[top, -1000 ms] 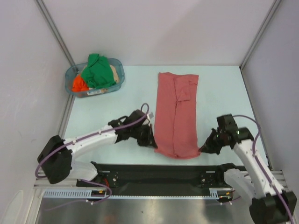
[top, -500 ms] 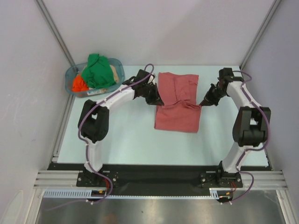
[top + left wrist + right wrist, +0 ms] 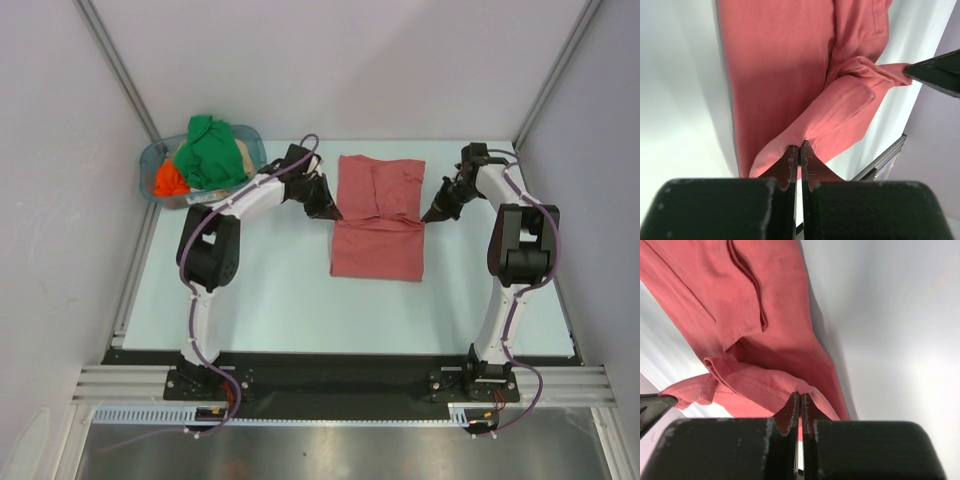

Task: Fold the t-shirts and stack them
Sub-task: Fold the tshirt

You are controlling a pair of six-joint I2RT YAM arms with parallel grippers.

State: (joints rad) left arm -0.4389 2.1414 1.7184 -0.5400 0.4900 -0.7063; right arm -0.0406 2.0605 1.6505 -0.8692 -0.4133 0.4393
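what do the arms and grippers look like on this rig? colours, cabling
Both match: the left arm and right arm have white links with black joint housings. A purple cable runs loosely along each. The left gripper and right gripper are black, with flat fingers tapering to narrow tips. I see no markings.

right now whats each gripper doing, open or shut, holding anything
left gripper: shut, pinching one side of the salmon-red t-shirt at its folded-over edge.
right gripper: shut, pinching the opposite side of that edge.
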